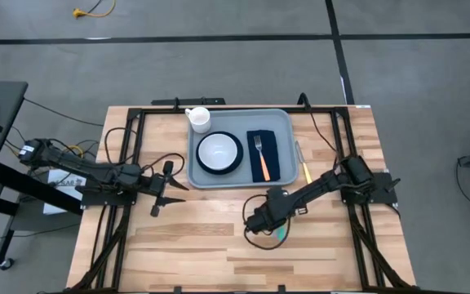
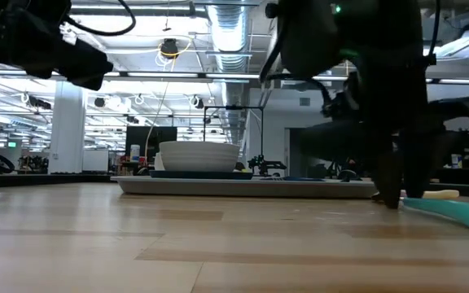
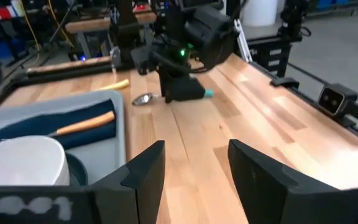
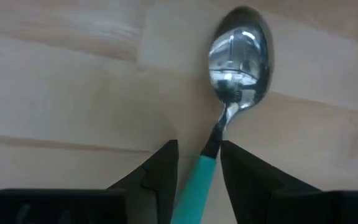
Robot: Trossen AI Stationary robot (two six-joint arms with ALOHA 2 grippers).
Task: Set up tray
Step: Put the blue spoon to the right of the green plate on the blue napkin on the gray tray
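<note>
The grey-blue tray (image 1: 239, 175) lies at the table's far middle. It holds a white cup (image 1: 199, 119), a white bowl on a dark plate (image 1: 219, 152), and a navy napkin (image 1: 265, 143) with an orange-handled fork (image 1: 260, 159) on it. A teal-handled spoon (image 4: 240, 56) lies flat on the wood in front of the tray. My right gripper (image 4: 199, 146) is open and points down at it, one finger on each side of the teal handle (image 4: 194, 186) just behind the spoon's neck. My left gripper (image 1: 163, 186) is open and hovers off the tray's left near corner.
A yellow-handled knife (image 1: 303, 166) lies on the wood along the tray's right side. The near half of the table (image 1: 219, 253) is bare wood. Black frame bars run down the table's left and right sides (image 1: 104, 229).
</note>
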